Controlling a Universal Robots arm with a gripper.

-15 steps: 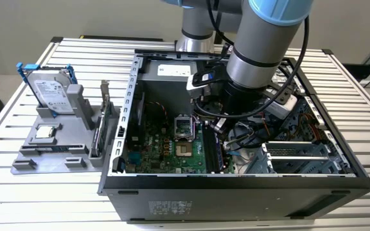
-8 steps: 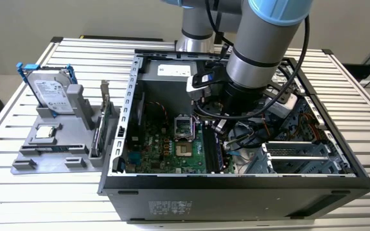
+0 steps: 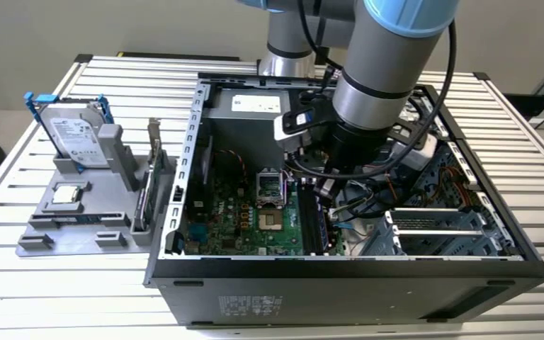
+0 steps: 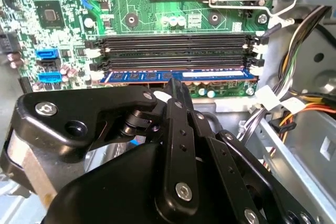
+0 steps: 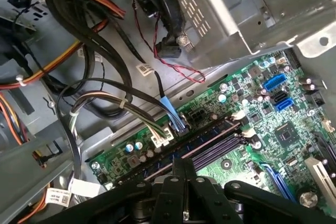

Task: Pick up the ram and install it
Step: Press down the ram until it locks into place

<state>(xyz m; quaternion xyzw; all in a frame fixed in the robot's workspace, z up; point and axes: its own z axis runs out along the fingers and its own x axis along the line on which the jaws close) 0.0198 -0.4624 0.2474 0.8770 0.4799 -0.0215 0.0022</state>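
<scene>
One ram [image 4: 173, 75] directly beneath tool [image 4: 176, 85]

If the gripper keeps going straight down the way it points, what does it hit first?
Likely the ram already lying in the motherboard's memory slot nearest the gripper; the fingertips sit right over it, though the remaining gap is unclear.

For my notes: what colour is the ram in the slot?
Blue, the ram; second wrist view.

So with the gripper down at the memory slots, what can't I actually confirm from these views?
- Whether the ram is fully seated: in the second wrist view the gripper covers its middle.
- The slot latches' state: too small to judge.
- The ram in the exterior view: the arm blocks those slots.
- Contact point in the first wrist view: cut off by the gripper.
</scene>
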